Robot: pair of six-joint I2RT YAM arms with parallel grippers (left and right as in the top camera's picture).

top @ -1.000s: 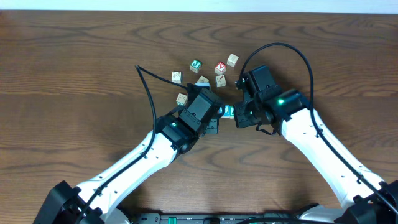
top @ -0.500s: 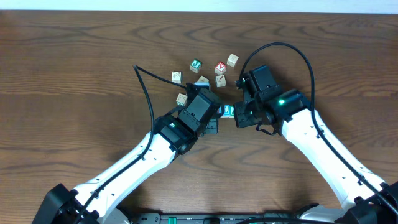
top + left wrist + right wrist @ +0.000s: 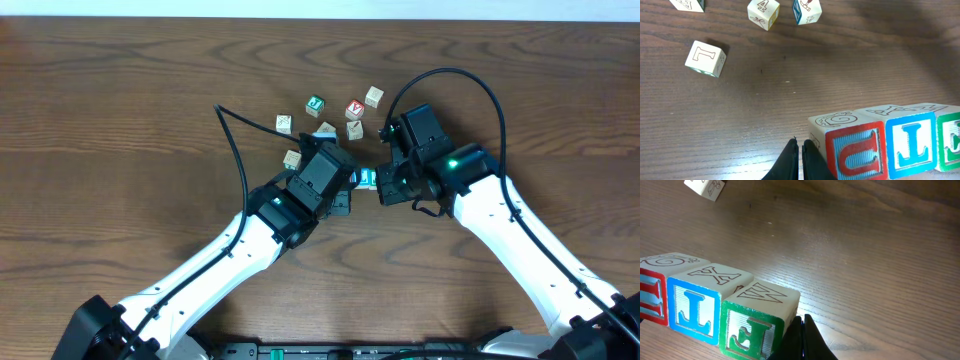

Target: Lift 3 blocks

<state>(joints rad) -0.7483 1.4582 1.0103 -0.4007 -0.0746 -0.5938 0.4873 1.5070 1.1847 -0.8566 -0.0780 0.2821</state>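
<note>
- Left gripper [image 3: 800,146]: clenched, with the two fingers pressed together and nothing between them. In the left wrist view it sits at the bottom centre of the frame. Its closed tip is just beside the outer side of the red-faced block [image 3: 856,152].
- Right gripper [image 3: 802,323]: clenched, fingers together, nothing between them. In the right wrist view it sits at the bottom centre. Its tip lies against the outer side of the green-faced block [image 3: 751,330].
- The three task blocks form one straight row, side by side and touching.
- In the left wrist view the row runs along the lower right, in this order from left to right: red-faced block, blue-faced block [image 3: 910,144], green-faced block, which is cut off by the right edge.
- The red-faced block carries a spiral mark on its upper face.
- In the overhead view the row [image 3: 366,180] appears at the frame centre, between the two gripper heads and mostly hidden by them.
- The row is clear of the table.
- Loose blocks lie above the centre of the overhead frame, apart from the row. They include a green-topped block [image 3: 315,104], a red block with a V mark [image 3: 354,109] and a pale block [image 3: 374,96].
- A pale block [image 3: 705,58] lies at the upper left of the left wrist view.
</note>
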